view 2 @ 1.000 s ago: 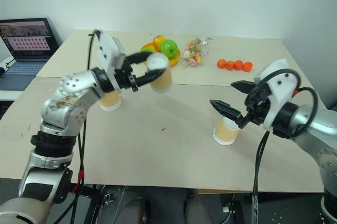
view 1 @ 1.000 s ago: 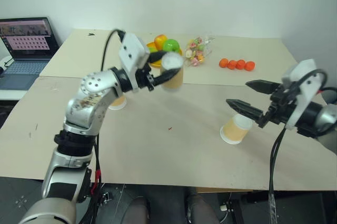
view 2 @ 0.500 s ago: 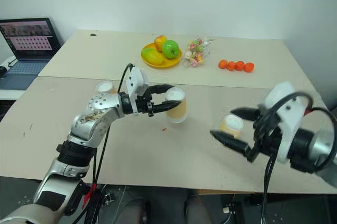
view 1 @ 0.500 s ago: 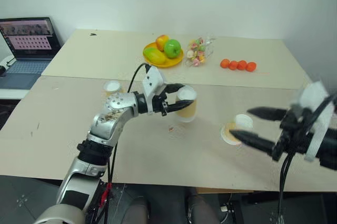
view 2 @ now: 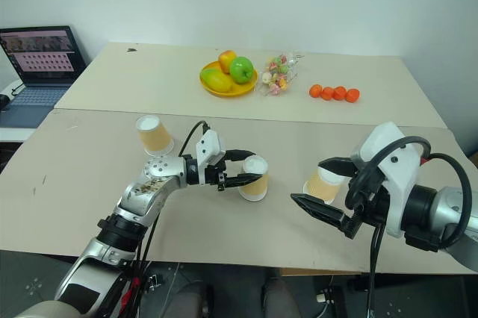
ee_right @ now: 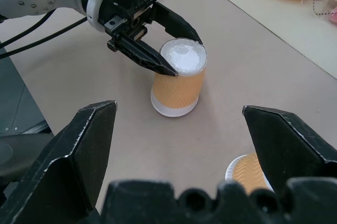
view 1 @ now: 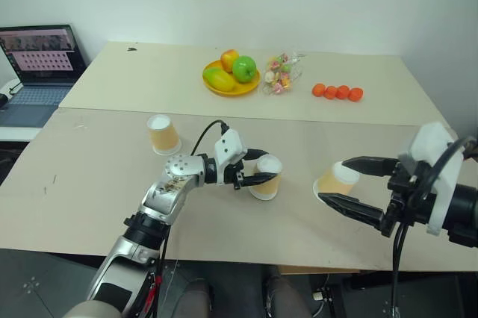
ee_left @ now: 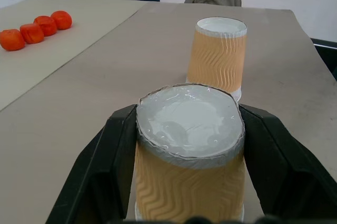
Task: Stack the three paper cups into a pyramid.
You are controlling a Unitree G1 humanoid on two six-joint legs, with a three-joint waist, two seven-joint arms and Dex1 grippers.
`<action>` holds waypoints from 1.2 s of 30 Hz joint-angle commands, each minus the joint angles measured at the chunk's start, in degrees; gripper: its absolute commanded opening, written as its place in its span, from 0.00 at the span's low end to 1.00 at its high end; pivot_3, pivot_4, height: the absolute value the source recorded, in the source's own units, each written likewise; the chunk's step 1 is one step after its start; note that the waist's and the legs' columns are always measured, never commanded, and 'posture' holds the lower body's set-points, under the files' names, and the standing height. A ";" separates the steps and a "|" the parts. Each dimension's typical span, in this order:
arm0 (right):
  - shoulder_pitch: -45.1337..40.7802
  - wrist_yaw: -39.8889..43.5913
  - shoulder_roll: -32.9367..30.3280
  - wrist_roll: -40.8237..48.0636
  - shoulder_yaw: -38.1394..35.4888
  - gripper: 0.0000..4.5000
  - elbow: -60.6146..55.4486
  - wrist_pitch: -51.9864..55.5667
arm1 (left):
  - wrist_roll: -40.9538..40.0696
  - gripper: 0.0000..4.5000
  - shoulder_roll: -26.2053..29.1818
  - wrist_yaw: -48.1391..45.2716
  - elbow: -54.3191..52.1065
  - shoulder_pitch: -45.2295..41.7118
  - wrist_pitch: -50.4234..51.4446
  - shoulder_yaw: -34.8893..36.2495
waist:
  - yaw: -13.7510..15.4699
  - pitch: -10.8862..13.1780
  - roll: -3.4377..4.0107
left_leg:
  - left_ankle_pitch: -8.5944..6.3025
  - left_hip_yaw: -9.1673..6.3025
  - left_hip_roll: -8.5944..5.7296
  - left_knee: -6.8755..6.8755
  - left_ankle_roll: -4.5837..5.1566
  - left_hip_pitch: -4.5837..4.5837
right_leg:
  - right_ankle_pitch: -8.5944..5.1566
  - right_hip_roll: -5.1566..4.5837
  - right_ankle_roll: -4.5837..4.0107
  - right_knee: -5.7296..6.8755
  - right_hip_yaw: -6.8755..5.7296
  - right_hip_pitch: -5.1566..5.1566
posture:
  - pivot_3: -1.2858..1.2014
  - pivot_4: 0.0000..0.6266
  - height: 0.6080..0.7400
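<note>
1. Left eye view: the table point(view 1: 89, 184), made of pale tan boards, takes up most of the scene, with a seam running across it at about mid-depth.
2. An open laptop point(view 1: 33, 72) sits off the table's edge at about 10 o'clock.
3. The right gripper point(view 1: 343, 182) hovers over the table at about 4 o'clock with its two black fingers spread wide and nothing between them.
4. The left gripper point(view 1: 258, 166) reaches in level near the table's centre; its fingers are clamped on either side of an upside-down paper cup.
5. A yellow plate of fruit point(view 1: 230, 75) stands at 12 o'clock, holding a green apple, an orange-red fruit and a yellow one.
6. Just beside the plate lies a clear bag of sweets point(view 1: 279, 72).
7. The held cup point(view 1: 266, 178) has wavy pale orange-tan sides, a white base facing up and a white rim at the bottom; the rim is at table level, though actual contact cannot be confirmed.
8. A second cup point(view 1: 332, 181), also inverted, stands at about 3 o'clock of the held cup, partly behind the right gripper's fingers.
9. The third cup point(view 1: 163, 134) stands inverted at about 10 o'clock of the held cup, well apart from it.
10. Four small orange fruits point(view 1: 337, 92) lie in a row at about 1 o'clock.
</note>
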 commanded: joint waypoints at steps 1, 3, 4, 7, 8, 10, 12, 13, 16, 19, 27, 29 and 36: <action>-1.13 -0.80 -1.63 0.86 -0.46 1.00 0.22 -2.47 | 0.61 0.55 -1.01 -0.83 0.18 -0.80 -1.89 -0.29 | -0.01 0.00 0.00 | 0.00 0.01 -0.01 0.00 0.00 0.01 | 0.00 0.00 0.00 0.00 0.00 0.00 | 0.52 0.24 0.95; -1.75 -1.03 -2.34 0.71 0.06 1.00 0.62 -2.76 | -0.06 0.66 -1.49 -1.41 0.61 -0.99 -0.91 -0.12 | -0.07 0.00 0.01 | 0.00 0.02 0.00 -0.01 0.00 0.01 | 0.00 0.00 0.00 0.00 0.01 0.00 | 0.52 0.24 0.95; -2.00 -1.07 -2.69 0.64 0.18 1.00 0.81 -2.83 | -0.47 0.77 -1.65 -1.68 0.60 -1.08 -0.37 0.09 | -0.08 0.00 0.01 | 0.00 0.01 0.00 -0.01 0.00 0.01 | 0.00 0.00 0.00 0.01 0.01 -0.01 | 0.52 0.24 0.95; -2.87 -1.34 -3.59 1.19 0.53 1.00 1.32 -3.33 | -1.12 0.98 -1.90 -2.02 0.43 -1.42 0.44 0.83 | -0.06 0.00 0.00 | 0.00 0.01 0.01 -0.01 0.00 0.00 | 0.00 0.01 0.00 0.00 0.00 -0.01 | 0.52 0.24 0.95; -3.12 -1.39 -3.80 1.33 0.67 1.00 1.46 -3.50 | -1.22 0.99 -1.97 -2.05 0.42 -1.55 0.62 1.03 | -0.06 0.00 0.01 | 0.00 0.01 0.00 -0.01 0.00 0.00 | 0.00 0.00 0.00 0.00 0.00 -0.01 | 0.52 0.24 0.95; -3.63 -1.10 -4.23 1.09 1.18 1.00 1.78 -3.77 | -4.40 0.99 -2.82 -1.78 -0.54 -2.15 4.76 2.96 | -0.04 0.00 0.01 | 0.00 0.01 0.00 0.00 0.00 0.00 | 0.00 0.00 0.00 0.01 0.01 -0.01 | 0.52 0.24 0.95; -4.00 -0.86 -4.40 0.76 1.68 1.00 2.04 -3.92 | -6.37 0.99 -3.19 -1.79 -1.21 -2.62 7.84 4.13 | -0.03 0.00 0.00 | 0.00 0.00 0.01 0.00 0.00 0.00 | 0.00 0.00 0.01 0.01 0.00 -0.01 | 0.52 0.24 0.95; -4.14 -0.58 -4.46 0.34 1.94 1.00 2.24 -3.98 | -6.54 0.99 -3.11 -1.96 -1.53 -2.94 8.01 4.39 | -0.04 0.00 0.00 | 0.00 0.00 0.01 0.00 0.00 0.00 | 0.00 0.01 0.01 0.01 -0.01 -0.01 | 0.52 0.24 0.95; -5.42 0.45 -4.75 -1.59 4.15 1.00 3.40 -4.59 | -9.82 0.99 -2.41 -1.68 -3.38 -7.18 11.32 7.80 | -0.05 0.00 0.00 | 0.00 0.00 0.00 0.00 0.00 -0.01 | 0.00 0.00 0.01 0.00 -0.01 -0.02 | 0.52 0.24 0.95; -7.06 2.00 -4.84 -3.56 6.78 1.00 4.44 -5.28 | -13.25 0.99 -2.43 1.85 -4.30 -14.10 15.32 12.35 | -0.05 0.01 -0.01 | 0.00 0.00 0.01 0.01 0.00 -0.01 | 0.00 0.01 0.01 0.02 -0.01 -0.04 | 0.52 0.24 0.95; -14.13 7.16 -3.69 -9.46 16.16 1.00 7.82 -7.90 | -9.47 0.99 0.96 16.36 0.88 -25.27 13.15 21.55 | -0.38 0.00 0.01 | -0.01 0.01 0.00 0.00 0.02 0.02 | 0.00 0.01 0.07 -0.02 0.01 -0.02 | 0.52 0.24 0.95; -16.39 8.95 -3.21 -11.24 18.93 1.00 9.05 -8.60 | -6.75 0.99 3.25 20.41 0.56 -24.94 12.64 22.73 | -0.40 0.01 0.00 | 0.00 -0.01 0.00 -0.01 0.02 0.02 | 0.00 0.02 0.06 0.02 0.01 -0.05 | 0.52 0.24 0.95; -24.00 16.92 0.02 -17.52 27.82 1.00 13.55 -10.40 | -1.89 0.99 8.96 29.88 -10.79 -10.07 17.31 25.31 | -0.61 -0.03 0.05 | -0.01 0.06 0.01 -0.04 0.02 0.08 | 0.02 -0.02 0.04 0.01 0.09 -0.07 | 0.52 0.24 0.95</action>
